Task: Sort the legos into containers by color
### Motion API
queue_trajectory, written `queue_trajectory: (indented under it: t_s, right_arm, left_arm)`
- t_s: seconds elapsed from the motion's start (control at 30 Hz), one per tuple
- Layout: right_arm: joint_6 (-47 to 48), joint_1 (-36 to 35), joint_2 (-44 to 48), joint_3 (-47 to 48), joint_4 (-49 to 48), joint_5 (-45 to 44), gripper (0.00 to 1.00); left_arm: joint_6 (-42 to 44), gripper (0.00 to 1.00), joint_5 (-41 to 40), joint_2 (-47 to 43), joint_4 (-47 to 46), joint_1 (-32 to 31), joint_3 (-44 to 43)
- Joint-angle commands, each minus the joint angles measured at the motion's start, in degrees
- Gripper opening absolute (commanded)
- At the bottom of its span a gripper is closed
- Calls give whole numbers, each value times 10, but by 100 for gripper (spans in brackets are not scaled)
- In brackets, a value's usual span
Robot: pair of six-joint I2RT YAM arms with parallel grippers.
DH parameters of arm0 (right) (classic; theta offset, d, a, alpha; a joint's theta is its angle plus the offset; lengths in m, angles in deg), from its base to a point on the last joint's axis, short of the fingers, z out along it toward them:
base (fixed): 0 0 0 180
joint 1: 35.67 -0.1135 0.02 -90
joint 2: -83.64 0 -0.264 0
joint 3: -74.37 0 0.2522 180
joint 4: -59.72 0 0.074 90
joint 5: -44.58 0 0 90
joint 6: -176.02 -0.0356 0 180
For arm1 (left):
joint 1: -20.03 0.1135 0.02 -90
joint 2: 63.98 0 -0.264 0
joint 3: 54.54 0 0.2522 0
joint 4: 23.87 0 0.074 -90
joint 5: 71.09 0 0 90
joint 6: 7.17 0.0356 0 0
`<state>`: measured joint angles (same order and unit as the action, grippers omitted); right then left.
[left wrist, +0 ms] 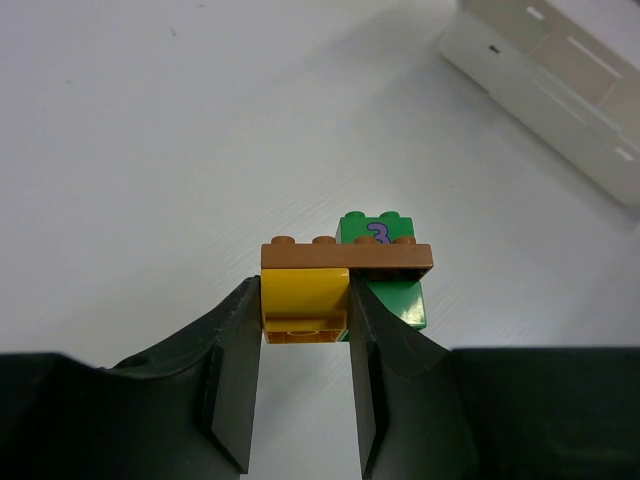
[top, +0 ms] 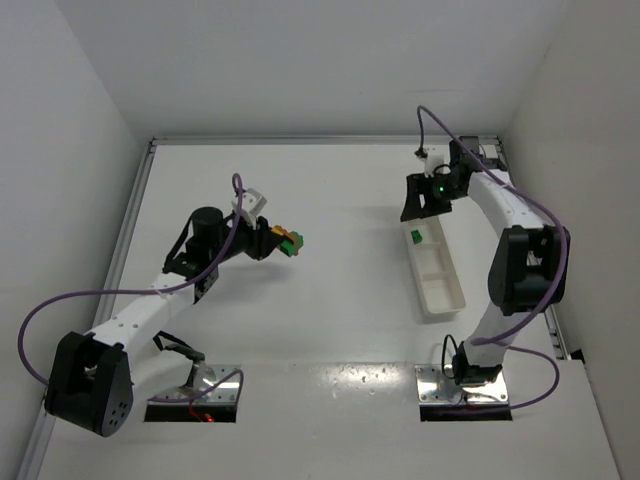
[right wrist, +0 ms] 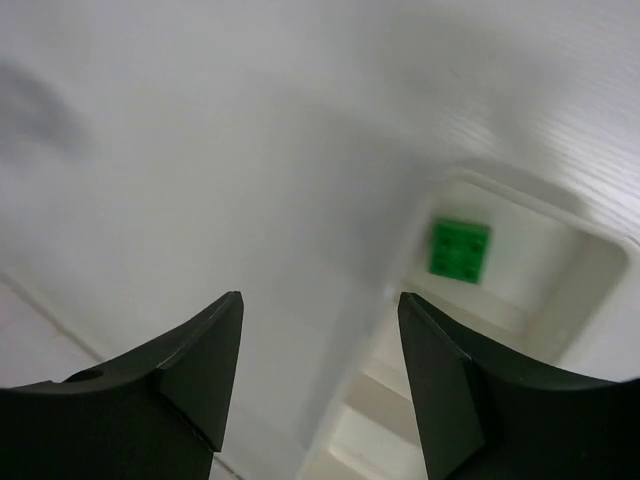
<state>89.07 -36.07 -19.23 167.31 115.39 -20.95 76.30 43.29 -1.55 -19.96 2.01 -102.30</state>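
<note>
Legos locked together as one small block sit clamped in the left fingers, well to the left of the white tray and about level with its far end. The left wrist view shows the grip closed narrowly on a yellow-orange brick. A brown plate lies across the top of that brick, and a green brick printed with a purple 3 is joined on beside it. The block hangs well above the counter.

The tray lies lengthwise on the counter, running away from the arms' bases, and a lone green lego lies flat in its farthest compartment. Directly over that far end, the right fingers hang spread wide, gripping nothing. In the right wrist view the lone green lego shows just to the right of the gap between them.
</note>
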Motion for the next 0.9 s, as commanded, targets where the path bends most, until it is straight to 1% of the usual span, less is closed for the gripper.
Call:
queue_trajectory:
  t_s: [0.0,0.03,0.1,0.13,0.17,0.2,0.23,0.27,0.33,0.37,0.43,0.47,0.5,0.6,0.77,0.87]
  right_arm:
    - [41,-12,21,58,41,218,64]
    - [42,-32,3,87,75,284,64]
    - [13,-52,-15,82,65,346,64]
    - [-5,-73,-15,76,36,359,64]
    - [-28,-84,-27,76,35,373,64]
    - [-44,-95,-37,76,25,411,64]
    - [-65,-114,-61,76,14,432,64]
    - [-118,-123,-72,68,-23,484,65]
    - [-175,-145,-97,56,-68,529,67]
    - [-247,-151,-121,43,-126,573,67]
    - [-359,-166,-137,22,-233,605,67]
    - [-419,-181,-144,8,-347,630,67]
    - [-489,-187,-157,8,-382,635,67]
    - [-497,-209,-169,36,-388,647,67]
    - [-526,-216,-182,41,-420,642,66]
    - [-526,-221,-182,47,-425,642,60]
  left_arm:
    - [-35,0,88,-20,-53,1,-10]
    - [-41,0,101,-20,-60,1,-10]
    - [-67,0,117,-20,-79,6,-5]
    - [-76,0,117,-25,-85,6,1]
    - [-84,0,117,-25,-91,6,1]
    - [-91,0,117,-30,-91,6,1]
    - [-91,0,117,-30,-91,6,1]
    - [-91,0,110,-30,-91,6,7]
    - [-91,0,105,-45,-97,12,13]
    - [-91,0,98,-45,-98,12,13]
    - [-91,0,91,-52,-98,12,19]
    - [-91,0,91,-57,-98,12,19]
    - [-91,0,84,-57,-98,12,19]
    - [-84,0,67,-57,-98,7,19]
    - [-64,0,61,-57,-92,7,24]
    - [-51,0,56,-57,-86,7,24]
